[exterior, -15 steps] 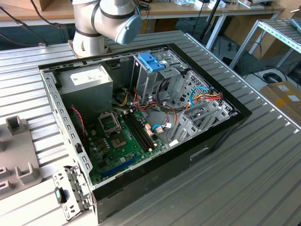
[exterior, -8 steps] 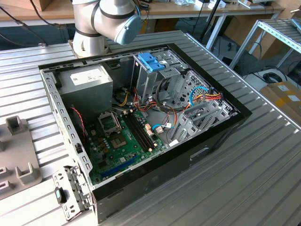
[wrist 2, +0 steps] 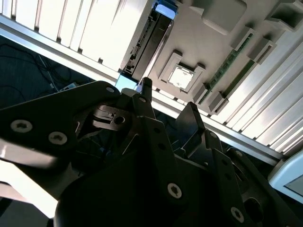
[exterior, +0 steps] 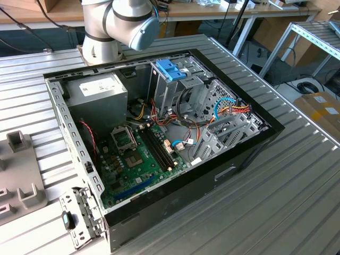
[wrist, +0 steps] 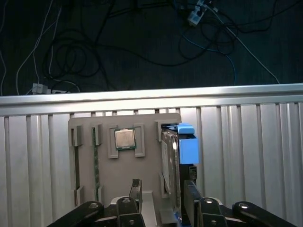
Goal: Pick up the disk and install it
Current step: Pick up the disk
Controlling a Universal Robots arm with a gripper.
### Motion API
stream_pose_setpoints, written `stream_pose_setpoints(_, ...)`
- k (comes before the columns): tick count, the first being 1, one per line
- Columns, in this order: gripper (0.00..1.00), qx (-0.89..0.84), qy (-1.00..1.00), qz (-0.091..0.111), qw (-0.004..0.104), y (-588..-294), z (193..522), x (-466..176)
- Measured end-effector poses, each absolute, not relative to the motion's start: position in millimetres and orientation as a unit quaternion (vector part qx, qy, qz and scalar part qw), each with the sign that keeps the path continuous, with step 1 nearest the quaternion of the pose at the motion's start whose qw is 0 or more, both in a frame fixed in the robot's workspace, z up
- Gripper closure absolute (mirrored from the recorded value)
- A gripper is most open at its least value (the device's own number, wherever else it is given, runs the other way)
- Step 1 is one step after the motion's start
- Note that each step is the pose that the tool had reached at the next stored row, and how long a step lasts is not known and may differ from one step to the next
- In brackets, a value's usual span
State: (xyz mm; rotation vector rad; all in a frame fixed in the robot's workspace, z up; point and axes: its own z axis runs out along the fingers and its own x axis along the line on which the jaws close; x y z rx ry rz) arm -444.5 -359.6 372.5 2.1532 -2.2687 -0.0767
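first wrist view: memory stick (wrist: 96, 161), chip (wrist: 125, 138), then the disk (wrist: 169, 151) on edge in the grey holder (wrist: 123, 179) on the table (wrist: 246, 156), its blue frame (wrist: 188, 146) alongside. hand (wrist: 162, 183) part open, one finger either side of the disk. an off-centre squeeze could tilt or jam it.
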Motion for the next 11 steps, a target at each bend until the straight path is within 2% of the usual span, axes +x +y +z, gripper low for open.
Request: stream_pose_setpoints(11, 0.52, 0.688, -0.725, -0.025, 0.006, -352.7, 370.7, -444.5)
